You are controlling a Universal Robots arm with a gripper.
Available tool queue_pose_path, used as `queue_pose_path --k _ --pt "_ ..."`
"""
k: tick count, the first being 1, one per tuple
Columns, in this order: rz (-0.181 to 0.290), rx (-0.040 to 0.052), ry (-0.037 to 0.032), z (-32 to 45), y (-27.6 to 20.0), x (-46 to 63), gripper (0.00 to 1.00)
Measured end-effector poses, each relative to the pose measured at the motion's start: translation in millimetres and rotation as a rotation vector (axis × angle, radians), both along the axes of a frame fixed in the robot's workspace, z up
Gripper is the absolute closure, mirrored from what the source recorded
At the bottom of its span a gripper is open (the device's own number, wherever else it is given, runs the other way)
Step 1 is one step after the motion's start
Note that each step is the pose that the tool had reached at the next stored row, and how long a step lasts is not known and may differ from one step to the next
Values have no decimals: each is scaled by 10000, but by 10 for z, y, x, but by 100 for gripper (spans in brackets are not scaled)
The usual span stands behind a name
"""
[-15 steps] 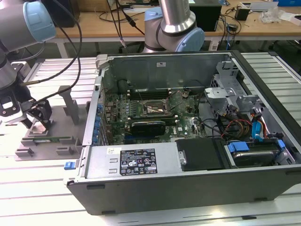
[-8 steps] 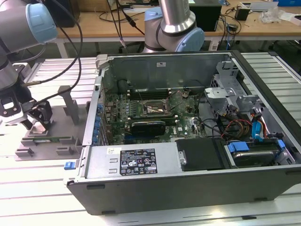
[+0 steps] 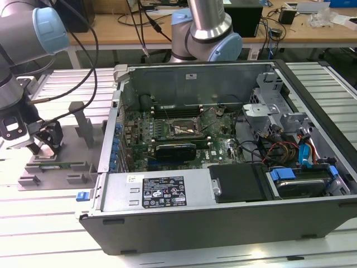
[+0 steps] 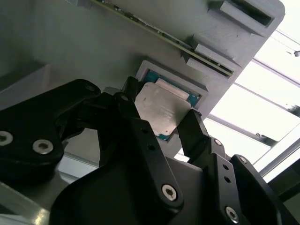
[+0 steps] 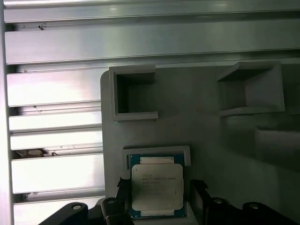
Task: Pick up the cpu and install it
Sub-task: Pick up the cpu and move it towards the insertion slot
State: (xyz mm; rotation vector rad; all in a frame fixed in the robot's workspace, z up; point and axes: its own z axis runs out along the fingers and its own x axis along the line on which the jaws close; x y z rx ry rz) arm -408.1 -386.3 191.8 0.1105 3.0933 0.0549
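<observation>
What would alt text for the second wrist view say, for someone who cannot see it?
A black gripper straddles the cpu, a silver square chip lying flat in a recess of a grey holder. A pale slatted table shows beyond the holder.

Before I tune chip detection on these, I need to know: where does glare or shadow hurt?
Exterior view: table washed white at the exterior view's lower left, case interior dim. Second wrist view: table blown out beyond the tray, cpu top bears a soft sheen. First wrist view: cpu evenly lit, tray pockets shadowed.
</observation>
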Motion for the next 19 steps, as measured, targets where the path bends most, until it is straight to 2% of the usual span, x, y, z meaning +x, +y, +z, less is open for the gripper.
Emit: queue_pose_path --k 5,7,10,19 --pt "1 6 1 -21 7 -27 38" --pt "0 114 -1 -43 10 -28 38" --pt "0 145 0 -47 12 -28 38" --pt "0 149 0 -33 13 -28 38"
